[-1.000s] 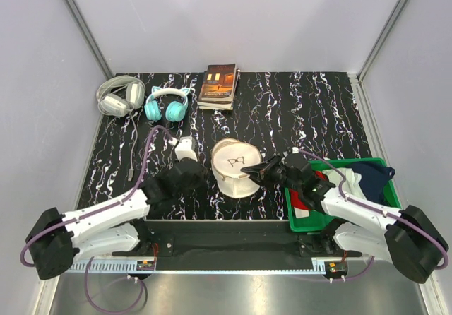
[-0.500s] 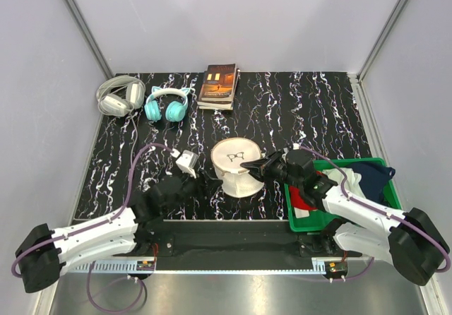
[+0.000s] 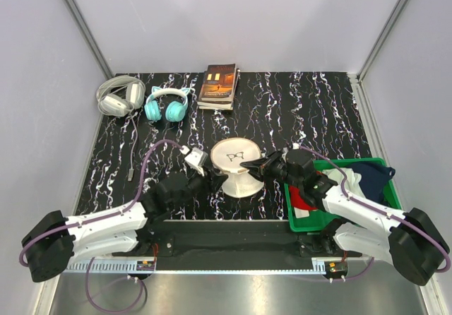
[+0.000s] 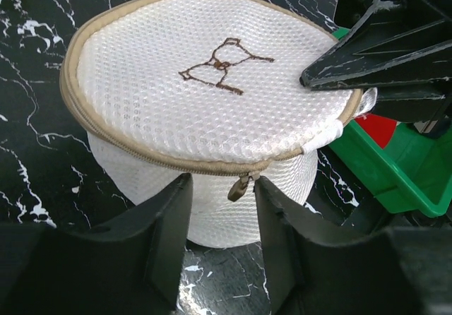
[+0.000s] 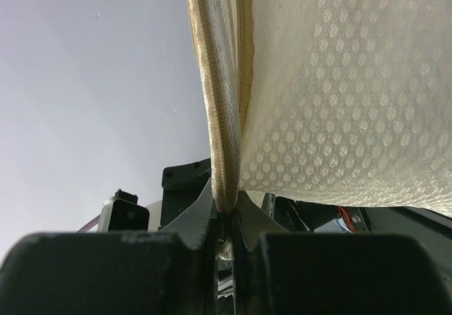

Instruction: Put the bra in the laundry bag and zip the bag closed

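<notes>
Zip-closing step: the laundry bag (image 3: 236,161), near the middle of the table's (image 3: 318,117) near edge, has its rim clamped by the right gripper (image 5: 224,216) — the bra is not visible. The left gripper (image 4: 220,196) straddles the zip pull (image 4: 242,186) with jaws apart; the next move should pinch the pull and draw it along the rim.

Both arms extended low, converging. Left gripper (image 4: 222,188) jaws parted. Right gripper (image 5: 224,212) pinched tight on laundry bag (image 5: 339,82) rim.

Round cream mesh laundry bag (image 3: 236,168), flat face uppermost, upright on black marbled table (image 3: 318,110).
</notes>
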You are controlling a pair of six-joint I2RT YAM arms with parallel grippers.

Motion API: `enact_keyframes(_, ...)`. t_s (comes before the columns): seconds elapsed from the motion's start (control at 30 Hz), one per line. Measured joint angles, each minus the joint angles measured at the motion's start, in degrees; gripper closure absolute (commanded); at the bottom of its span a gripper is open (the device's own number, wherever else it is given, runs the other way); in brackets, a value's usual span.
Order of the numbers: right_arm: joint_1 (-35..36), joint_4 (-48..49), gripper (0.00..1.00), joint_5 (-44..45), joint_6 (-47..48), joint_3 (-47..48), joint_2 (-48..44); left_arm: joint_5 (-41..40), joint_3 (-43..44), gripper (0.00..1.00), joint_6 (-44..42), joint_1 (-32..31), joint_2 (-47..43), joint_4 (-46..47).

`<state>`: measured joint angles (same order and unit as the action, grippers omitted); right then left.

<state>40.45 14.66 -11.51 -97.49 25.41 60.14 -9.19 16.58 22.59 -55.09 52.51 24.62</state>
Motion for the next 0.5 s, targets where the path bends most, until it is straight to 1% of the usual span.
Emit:
enact_keyframes(0.1, 0.0, 0.0, 1.0, 0.0, -0.1, 0.1, 0.0, -0.4, 0.5, 0.72, 0.4, 0.0, 0.2, 0.8)
enact_keyframes(0.17, 0.0, 0.0, 1.0, 0.0, -0.3, 0.1, 0.0, -0.6, 1.1, 0.83, 0.8, 0.0, 0.5, 1.1)
enact_keyframes(0.23, 0.0, 0.0, 1.0, 0.0, -0.3, 0.1, 0.0, -0.7, 1.7, 1.0, 1.3, 0.0, 1.2, 1.4)
enact_keyframes(0.33, 0.0, 0.0, 1.0, 0.0, -0.4, 0.1, 0.0, -1.9, 3.2, 1.0, 1.9, -0.1, 2.7, 0.5)
enact_keyframes(0.5, -1.4, 0.0, 1.0, -0.4, 0.5, 0.1, 0.0, -9.7, 7.7, 1.0, 4.9, 0.9, 3.4, -9.8)
